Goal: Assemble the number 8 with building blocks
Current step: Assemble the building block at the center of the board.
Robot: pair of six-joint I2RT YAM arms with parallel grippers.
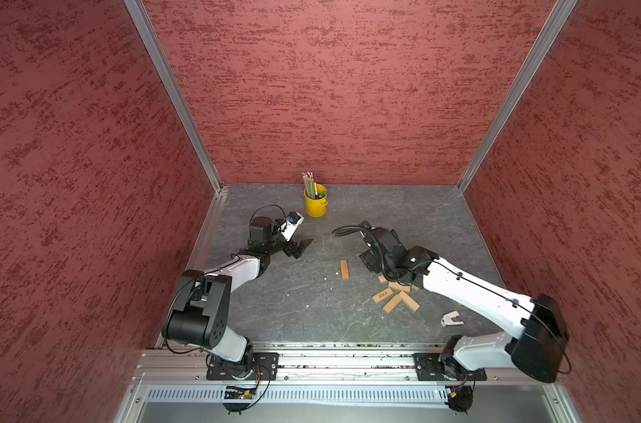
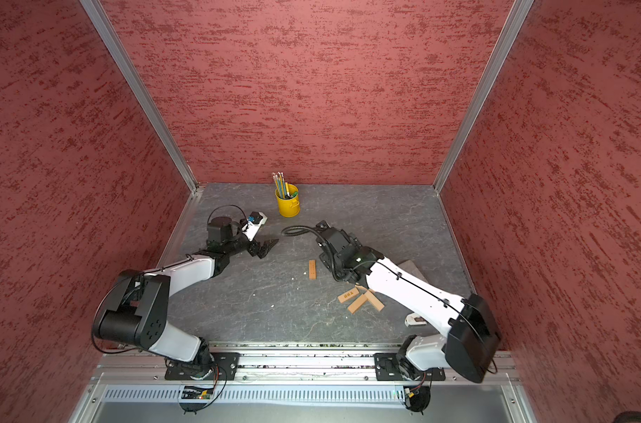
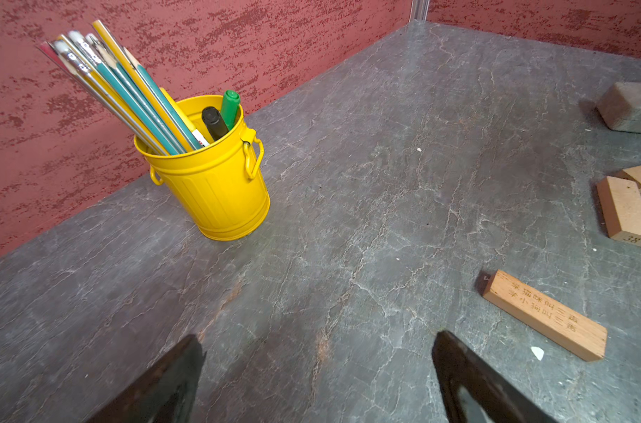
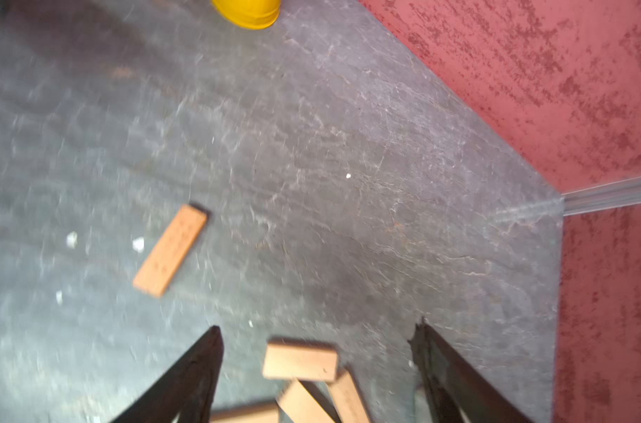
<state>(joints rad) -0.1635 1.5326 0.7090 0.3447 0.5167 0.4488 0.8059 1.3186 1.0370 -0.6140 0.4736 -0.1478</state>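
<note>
1 grey stone-look tabletop [image 1: 293,311] fills the floor. The left gripper [image 3: 319,337] hangs far left, fingers apart, empty. The right gripper [image 4: 319,326] is likewise spread above the heap [image 1: 392,303] of at least 4 blocks on the right, which is partly hidden. 1 yellow metal bucket [image 1: 316,207] of pencils [image 1: 308,181] stands far. 1 tan wooden building block [image 1: 344,269] lies alone centrally. 1 white-grey plastic piece [image 1: 451,318] lies near right.

"38" on end of building block [image 3: 625,208]

Open tabletop [image 1: 330,238] between lone block [image 1: 344,269] and bucket [image 1: 316,207]
</note>
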